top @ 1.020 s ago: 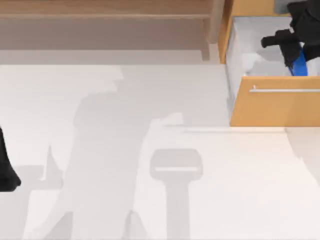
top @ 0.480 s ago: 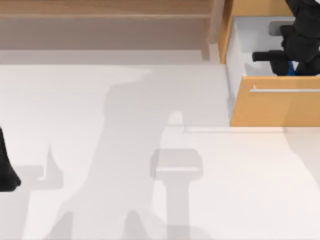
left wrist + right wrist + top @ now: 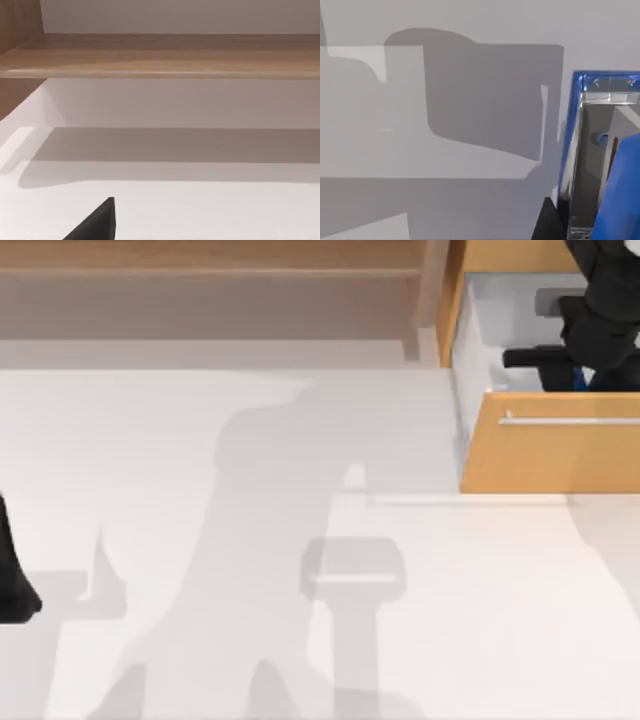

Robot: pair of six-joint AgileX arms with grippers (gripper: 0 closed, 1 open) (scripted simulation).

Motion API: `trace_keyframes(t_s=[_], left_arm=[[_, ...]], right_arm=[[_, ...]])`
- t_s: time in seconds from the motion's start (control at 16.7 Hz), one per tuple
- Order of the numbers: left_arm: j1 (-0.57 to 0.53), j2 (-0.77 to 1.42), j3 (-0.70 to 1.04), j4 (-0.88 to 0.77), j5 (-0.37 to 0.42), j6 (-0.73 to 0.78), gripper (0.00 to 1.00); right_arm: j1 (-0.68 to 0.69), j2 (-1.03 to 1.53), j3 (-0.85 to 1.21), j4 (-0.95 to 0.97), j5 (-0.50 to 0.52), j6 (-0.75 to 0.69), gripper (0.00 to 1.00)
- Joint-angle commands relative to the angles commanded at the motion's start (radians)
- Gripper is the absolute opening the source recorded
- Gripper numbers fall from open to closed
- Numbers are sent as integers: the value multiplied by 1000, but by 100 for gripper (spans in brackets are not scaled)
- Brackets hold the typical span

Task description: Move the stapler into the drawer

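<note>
The drawer [image 3: 560, 455] stands pulled open at the table's far right, with a light orange front, a silver bar handle [image 3: 570, 421] and white inner walls. My right gripper [image 3: 582, 368] hangs low inside it, just behind the front panel, shut on the stapler [image 3: 578, 379], of which a thin blue sliver shows beneath the black fingers. In the right wrist view the blue and silver stapler [image 3: 600, 165] sits close over the drawer's white floor [image 3: 445, 100]. My left gripper [image 3: 12, 585] is parked at the table's left edge.
A long brown wooden shelf unit [image 3: 210, 270] runs along the back of the table, also seen as the wooden shelf [image 3: 160, 55] in the left wrist view. Arm shadows fall across the white tabletop [image 3: 300, 570] between the left arm and the drawer.
My right gripper has moved forward and down into the drawer with the stapler, so less of the blue shows. Since half a second ago it has barely shifted. The left arm has stayed still.
</note>
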Motion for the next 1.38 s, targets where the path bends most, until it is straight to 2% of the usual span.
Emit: trace_keyframes(t_s=[0.24,1.02,1.38], left_arm=[[0,0,0,0,0,0,100],[0,0,0,0,0,0,100],[0,0,0,0,0,0,100]], right_arm=[[1,0,-4,5,0,0,0],[1,0,-4,5,0,0,98],[1,0,-4,5,0,0,100]])
